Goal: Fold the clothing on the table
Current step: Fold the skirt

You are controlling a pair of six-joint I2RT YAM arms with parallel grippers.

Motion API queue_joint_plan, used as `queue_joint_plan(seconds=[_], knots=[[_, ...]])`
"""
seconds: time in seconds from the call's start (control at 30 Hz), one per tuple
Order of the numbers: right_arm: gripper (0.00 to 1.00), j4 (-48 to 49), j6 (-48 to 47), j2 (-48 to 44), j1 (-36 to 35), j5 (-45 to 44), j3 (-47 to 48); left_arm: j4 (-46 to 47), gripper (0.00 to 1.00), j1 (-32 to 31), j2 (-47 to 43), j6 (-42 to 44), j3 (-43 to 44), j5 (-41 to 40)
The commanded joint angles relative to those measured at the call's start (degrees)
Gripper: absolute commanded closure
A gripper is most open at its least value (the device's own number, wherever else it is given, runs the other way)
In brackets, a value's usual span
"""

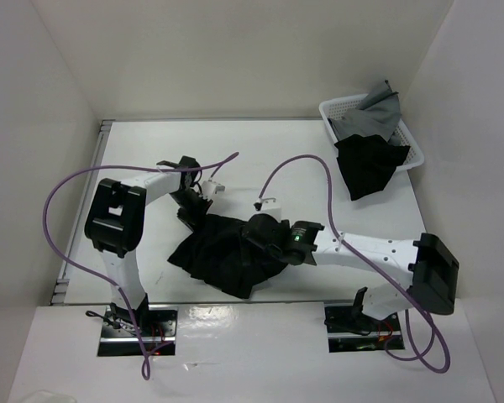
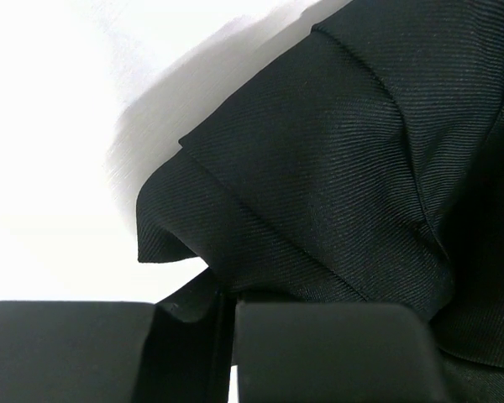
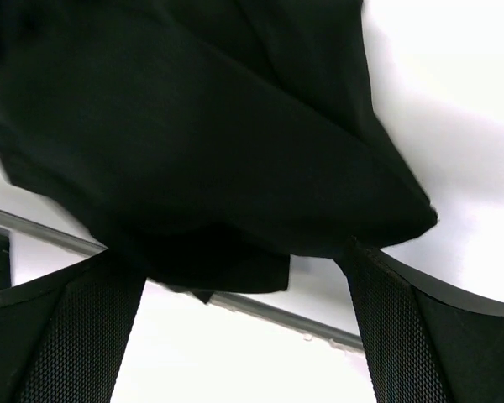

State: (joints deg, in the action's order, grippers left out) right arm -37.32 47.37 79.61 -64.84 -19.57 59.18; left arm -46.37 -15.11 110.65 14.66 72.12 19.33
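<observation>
My left end effector [image 2: 228, 336] is clenched tight on a fold at the upper-left edge of the skirt [image 1: 227, 256], low over the bench [image 1: 143, 151]. The skirt lies bunched near the front middle of the bench, between the two arms. My right end effector [image 3: 244, 336] sits at its right side, released, fingers spread wide with black fabric draped across the gap. Far right at the back: a white basket [image 1: 328, 109] holding a grey cloth [image 1: 380, 107], another black garment [image 1: 365, 168] spilling over its rim.
</observation>
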Motion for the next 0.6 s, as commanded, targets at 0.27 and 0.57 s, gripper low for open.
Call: queue_joint_plan(seconds=[0.27, 0.57], knots=[[0.31, 14.4, -0.6, 5.5, -1.6, 3.5, -0.7, 3.6, 1.00, 0.3, 0.4, 1.4, -2.0, -5.4], [1.00, 11.6, -3.6, 10.9, -5.5, 14.6, 19.1, 3.6, 1.00, 0.3, -0.2, 1.4, -2.0, -4.1]])
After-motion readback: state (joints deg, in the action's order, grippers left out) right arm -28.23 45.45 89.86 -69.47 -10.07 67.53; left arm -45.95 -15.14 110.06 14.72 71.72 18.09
